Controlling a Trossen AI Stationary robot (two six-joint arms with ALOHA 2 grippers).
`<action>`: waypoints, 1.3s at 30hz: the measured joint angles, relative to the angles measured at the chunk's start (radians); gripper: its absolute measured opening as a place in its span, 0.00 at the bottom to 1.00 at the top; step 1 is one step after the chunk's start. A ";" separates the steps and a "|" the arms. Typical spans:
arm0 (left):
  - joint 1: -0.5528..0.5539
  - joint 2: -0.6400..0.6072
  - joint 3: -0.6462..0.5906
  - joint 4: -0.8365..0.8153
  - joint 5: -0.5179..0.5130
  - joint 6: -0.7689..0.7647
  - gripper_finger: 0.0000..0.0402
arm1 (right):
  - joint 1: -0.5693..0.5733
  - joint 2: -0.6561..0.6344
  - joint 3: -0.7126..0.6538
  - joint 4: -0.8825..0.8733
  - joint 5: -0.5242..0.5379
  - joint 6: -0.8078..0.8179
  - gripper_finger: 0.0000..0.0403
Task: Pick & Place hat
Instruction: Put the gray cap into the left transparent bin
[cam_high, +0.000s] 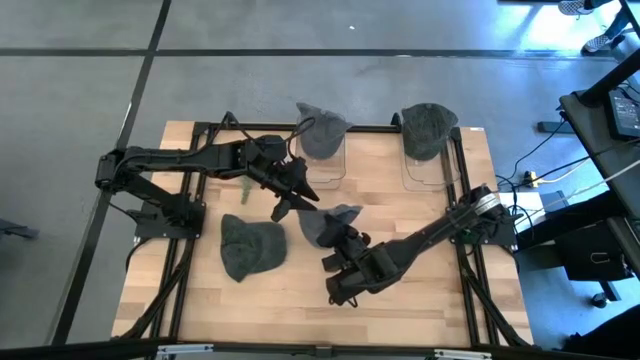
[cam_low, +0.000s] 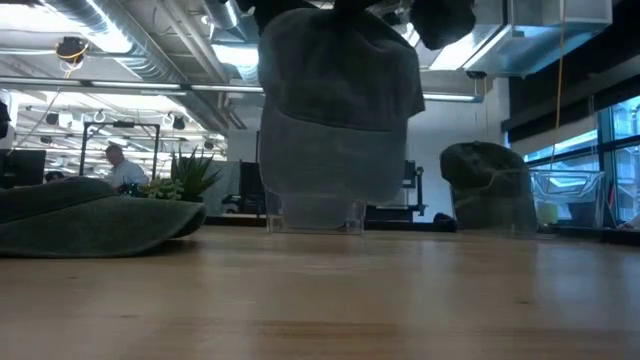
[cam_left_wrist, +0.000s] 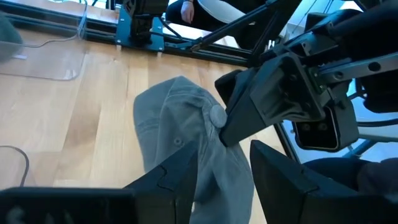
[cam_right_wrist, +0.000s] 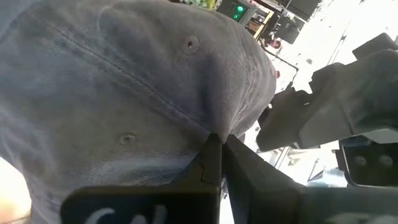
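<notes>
A grey cap (cam_high: 322, 222) hangs in mid-air near the table's middle, held by my right gripper (cam_high: 338, 240), which is shut on it. In the low view the cap (cam_low: 340, 100) fills the upper middle, clear of the wood. My left gripper (cam_high: 285, 205) is open just left of the cap. In the left wrist view its fingers (cam_left_wrist: 186, 180) stand on either side of the cap's cloth (cam_left_wrist: 180, 124). A second dark cap (cam_high: 250, 246) lies flat on the table to the left. My right gripper (cam_right_wrist: 217, 149) pinches a raised fold of the cap's crown (cam_right_wrist: 211, 127) between its two shut fingers, close to the top button (cam_left_wrist: 216, 115). The cap is lifted clear of the table and hangs below the fingers. My left gripper: I cannot tell whether its fingers touch the cloth.
Two clear stands at the table's far side each carry a cap, one (cam_high: 320, 130) left of centre, one (cam_high: 428, 128) to the right. The lying cap (cam_low: 90, 220) is low on the left. Bare wood (cam_high: 300, 300) spans the near side. A person sits far off in the room (cam_low: 122, 168).
</notes>
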 joint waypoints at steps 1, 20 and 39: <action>0.000 0.000 0.000 0.000 0.000 0.000 0.35 | -0.005 0.000 0.000 0.018 0.000 -0.013 0.02; 0.000 0.000 -0.001 -0.021 -0.001 0.034 0.35 | -0.063 0.000 0.041 0.110 0.015 -0.099 0.02; 0.002 0.000 -0.002 -0.080 0.000 0.055 0.35 | -0.035 0.001 0.050 0.121 0.026 -0.124 0.02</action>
